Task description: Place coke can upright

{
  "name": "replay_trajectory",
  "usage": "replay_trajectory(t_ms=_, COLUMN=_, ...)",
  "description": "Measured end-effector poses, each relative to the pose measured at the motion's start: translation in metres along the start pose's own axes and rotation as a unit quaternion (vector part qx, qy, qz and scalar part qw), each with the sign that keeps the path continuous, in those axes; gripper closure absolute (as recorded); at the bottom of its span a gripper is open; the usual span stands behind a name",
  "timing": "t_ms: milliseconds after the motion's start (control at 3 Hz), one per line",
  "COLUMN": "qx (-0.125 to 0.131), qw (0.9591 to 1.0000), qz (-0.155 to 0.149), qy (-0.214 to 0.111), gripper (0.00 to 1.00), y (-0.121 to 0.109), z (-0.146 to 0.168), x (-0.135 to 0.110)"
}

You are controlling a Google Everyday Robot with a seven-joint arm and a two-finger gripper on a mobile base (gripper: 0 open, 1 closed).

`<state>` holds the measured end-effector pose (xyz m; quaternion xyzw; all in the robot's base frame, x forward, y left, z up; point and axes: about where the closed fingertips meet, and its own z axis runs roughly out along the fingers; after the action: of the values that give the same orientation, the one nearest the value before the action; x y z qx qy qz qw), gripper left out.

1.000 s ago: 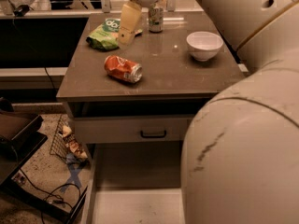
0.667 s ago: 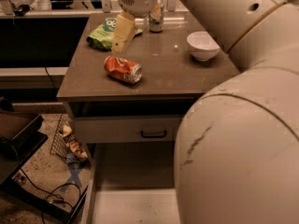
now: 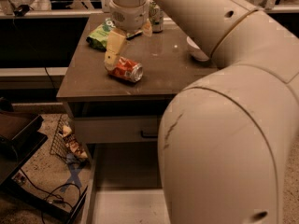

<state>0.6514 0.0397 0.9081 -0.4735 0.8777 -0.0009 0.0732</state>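
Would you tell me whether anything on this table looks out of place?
The coke can lies on its side toward the front of the table, not upright; the gripper hangs close above it.

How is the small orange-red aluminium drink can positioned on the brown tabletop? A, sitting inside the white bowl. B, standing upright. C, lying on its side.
C: the coke can lies on its side on the tabletop, silver end showing, with the gripper close above it.

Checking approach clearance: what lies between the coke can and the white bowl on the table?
Only bare tabletop, as the camera view shows, from the coke can to the white bowl. The gripper hangs at the can's left end.
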Motion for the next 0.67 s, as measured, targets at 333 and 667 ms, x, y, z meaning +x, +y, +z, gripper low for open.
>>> replay_trajectory(t_ms=333, qx=-0.022, qw=0.9997, qz=-0.008, qy=0.005, gripper=0.0, y=-0.001, z=0.022, x=-0.02)
replay_trajectory(t_ms=667, qx=-0.038, qw=0.9992, qz=-0.008, qy=0.007, gripper=0.0, y=-0.005, z=0.041, x=-0.034)
